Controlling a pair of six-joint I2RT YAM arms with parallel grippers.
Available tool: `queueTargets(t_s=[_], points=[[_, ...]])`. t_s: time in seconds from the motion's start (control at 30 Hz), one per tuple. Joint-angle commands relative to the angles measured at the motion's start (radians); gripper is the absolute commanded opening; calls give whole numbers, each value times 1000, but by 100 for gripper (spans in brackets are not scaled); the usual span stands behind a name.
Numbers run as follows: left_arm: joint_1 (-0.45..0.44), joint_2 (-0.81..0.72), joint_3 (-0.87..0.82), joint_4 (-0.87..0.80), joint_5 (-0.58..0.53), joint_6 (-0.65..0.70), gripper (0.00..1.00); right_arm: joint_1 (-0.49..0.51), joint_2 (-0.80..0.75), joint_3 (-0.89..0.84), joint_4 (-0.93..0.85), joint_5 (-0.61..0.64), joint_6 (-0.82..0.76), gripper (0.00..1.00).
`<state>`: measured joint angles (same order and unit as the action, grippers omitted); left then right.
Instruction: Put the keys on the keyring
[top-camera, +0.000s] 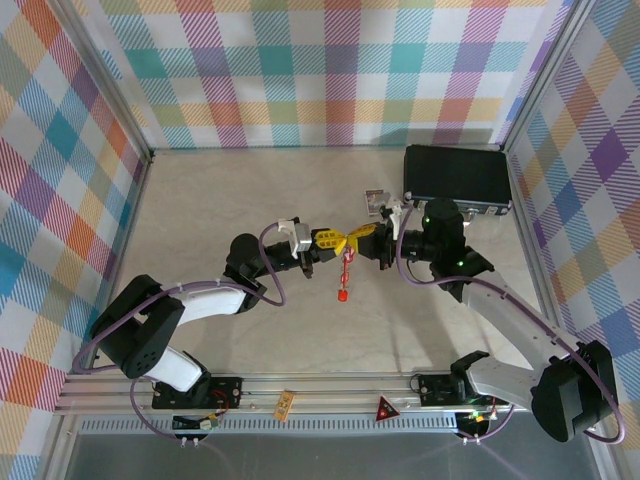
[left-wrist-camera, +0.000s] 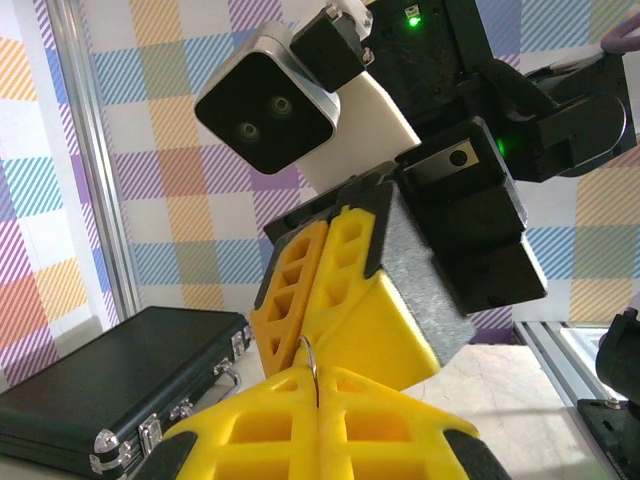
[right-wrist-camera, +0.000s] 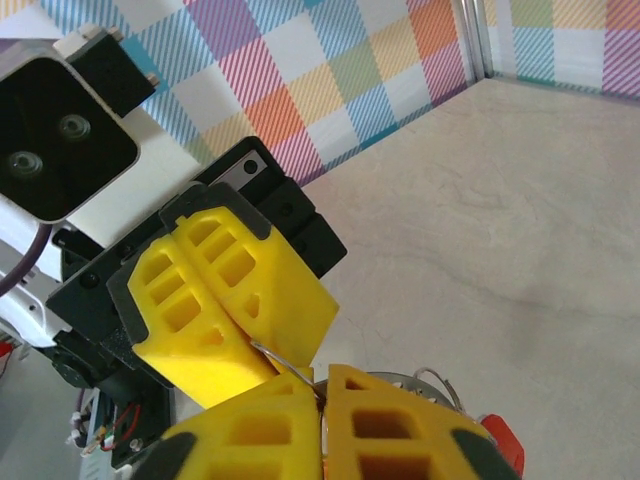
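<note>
Yellow left tool pinching keyring, right tool opposite

The left claw and right claw sat tip to tip above the bench, keyring between, keys seemingly hanging below.

Bright even light, soft shadows, sharp focus throughout, little glare

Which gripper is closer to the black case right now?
Right. The right gripper is just near-left of the black case; the left gripper faces it from farther left.
</note>
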<state>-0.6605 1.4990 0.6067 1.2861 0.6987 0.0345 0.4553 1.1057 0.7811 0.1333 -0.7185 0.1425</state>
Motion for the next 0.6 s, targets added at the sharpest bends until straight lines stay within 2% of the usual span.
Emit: queueTargets(t_s=[0.0,0.2,0.33,0.4,0.57], points=[[-8,-8,34,53,40,-21,0,-6,0,31,16,-27,-7,2],[-6,8,44,52,21,-56,0,-7,-36,18,-12,11,-38,0],[2,14,51,49,-2,-84,13,-7,-56,14,-42,45,-62,0],[7,15,51,48,-28,-96,25,-8,-65,18,-63,59,-74,0],[24,14,54,36,-39,-118,27,-8,-82,18,-101,99,-104,0]])
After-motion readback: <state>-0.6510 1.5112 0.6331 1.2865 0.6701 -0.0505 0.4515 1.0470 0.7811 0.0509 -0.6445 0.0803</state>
